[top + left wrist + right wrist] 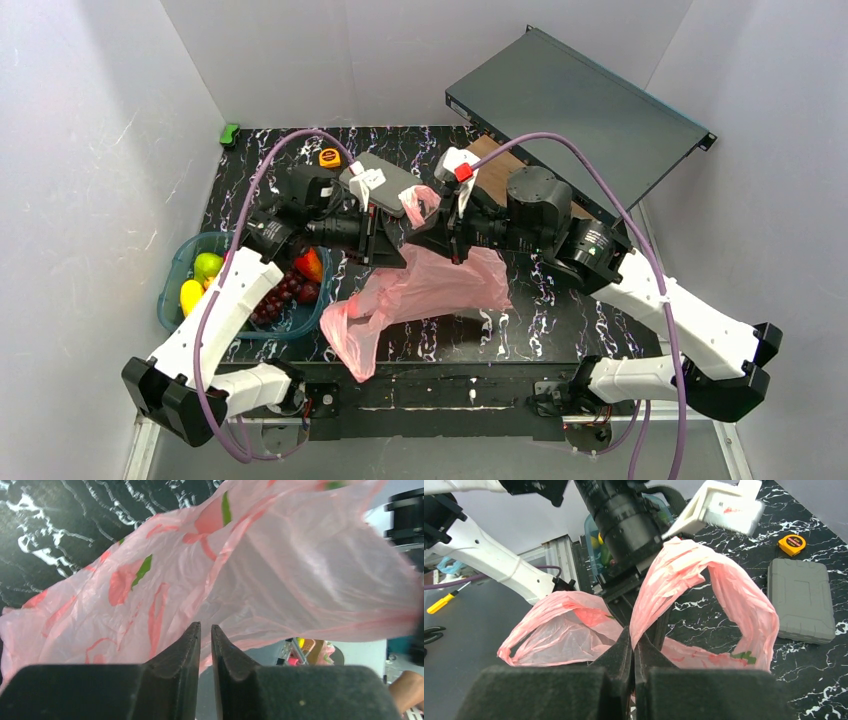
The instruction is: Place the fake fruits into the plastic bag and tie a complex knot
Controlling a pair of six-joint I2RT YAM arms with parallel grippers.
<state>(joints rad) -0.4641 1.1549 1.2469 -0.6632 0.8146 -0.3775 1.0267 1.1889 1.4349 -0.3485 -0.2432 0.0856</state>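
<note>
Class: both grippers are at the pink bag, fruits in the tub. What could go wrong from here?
The right gripper pinches a thin fold of the plastic bag, which may slip or tear. The left gripper has an uncertain hold on the bag's edge. The bag hangs flat, so fake fruits from the teal tub could miss.

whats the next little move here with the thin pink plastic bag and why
Probably open the left gripper wider to take the thin pink plastic bag: its jaws stand a sliver apart at the bag's edge, while the right gripper pinches a handle. The glossy plastic fruits lie in the teal plastic tub.
</note>
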